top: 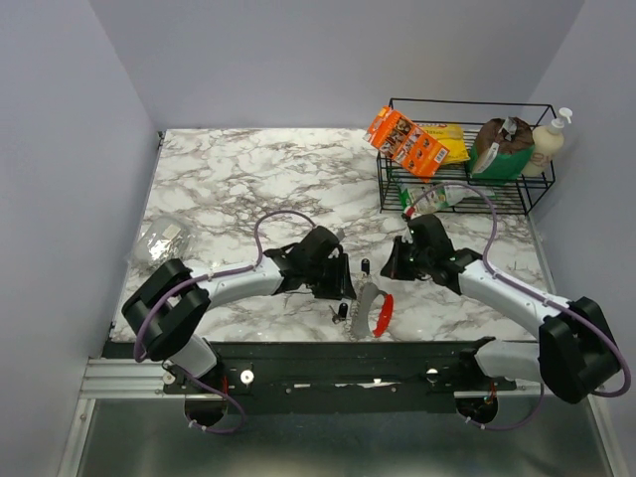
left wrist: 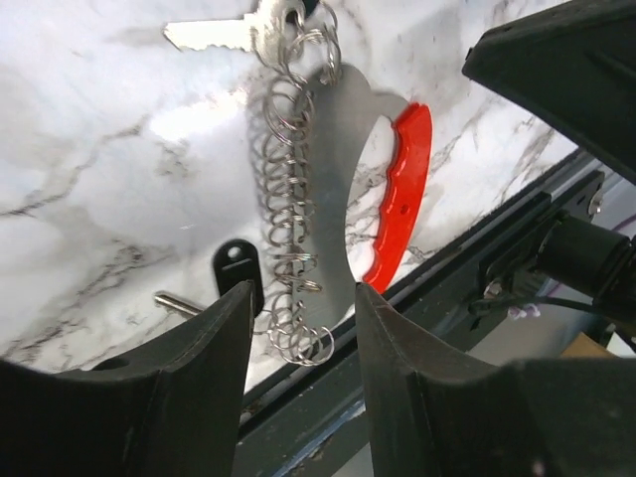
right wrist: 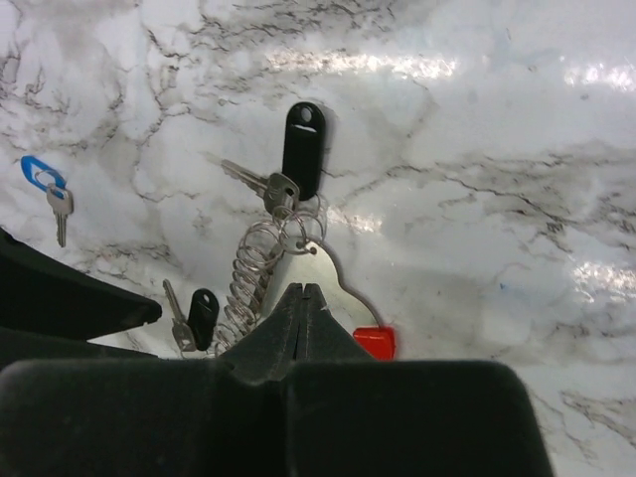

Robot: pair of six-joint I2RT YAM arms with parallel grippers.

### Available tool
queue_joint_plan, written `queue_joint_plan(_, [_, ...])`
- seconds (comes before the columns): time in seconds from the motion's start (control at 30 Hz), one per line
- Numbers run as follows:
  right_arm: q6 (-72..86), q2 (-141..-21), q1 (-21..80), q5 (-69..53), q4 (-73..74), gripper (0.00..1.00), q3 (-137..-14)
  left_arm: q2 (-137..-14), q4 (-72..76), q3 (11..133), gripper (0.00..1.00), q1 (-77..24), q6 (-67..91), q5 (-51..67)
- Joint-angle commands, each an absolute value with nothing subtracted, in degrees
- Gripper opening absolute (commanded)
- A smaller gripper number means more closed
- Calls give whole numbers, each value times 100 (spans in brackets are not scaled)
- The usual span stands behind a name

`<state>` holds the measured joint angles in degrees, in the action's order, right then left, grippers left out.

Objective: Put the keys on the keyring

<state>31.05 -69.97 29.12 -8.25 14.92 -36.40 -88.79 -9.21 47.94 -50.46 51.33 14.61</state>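
Marble bench (top: 248, 169) carries the keyring (top: 366, 301) lying far-to-near, red grip (top: 384, 313) on its right; black-tagged keys (right wrist: 202, 316) lie beside it; left hand (left wrist: 303, 298) parted, empty; right hand (right wrist: 303, 290) closed, empty.

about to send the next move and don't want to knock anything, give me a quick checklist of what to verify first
1. Left gripper open: ok. Its jaws stand apart over the lower end of the silver coiled keyring with a red curved plastic piece.
2. Right gripper shut: ok. Whether it pinches the keyring: it does not.
3. Plain silver key on the keyring: ok. It seems threaded at the far end.
4. Small blue-headed key on the keyring: not ok. It lies apart on the white marble table.
5. Small black-headed key on the keyring: not ok. It looks loose beside the coil.
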Motion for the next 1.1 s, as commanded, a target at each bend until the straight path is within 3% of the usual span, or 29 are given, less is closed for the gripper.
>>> queue_joint_plan(0.0, [2681,-7417,2944,-1256,1319,0,-4025,-8824,-1231,4991,54,-4764,4720,1256])
queue_joint_plan(0.4, [2707,-8252,3542,-1222,1318,0,-4500,-9571,-1169,5625,54,-4412,4588,1538])
queue_joint_plan(0.67, [2707,-8885,3630,-440,1564,0,-4649,-9528,-1160,5652,54,-4412,4623,1582])
queue_joint_plan(1.07, [2795,-8473,3630,457,1784,0,-4597,-9518,-1143,5423,54,-4412,4597,1591])
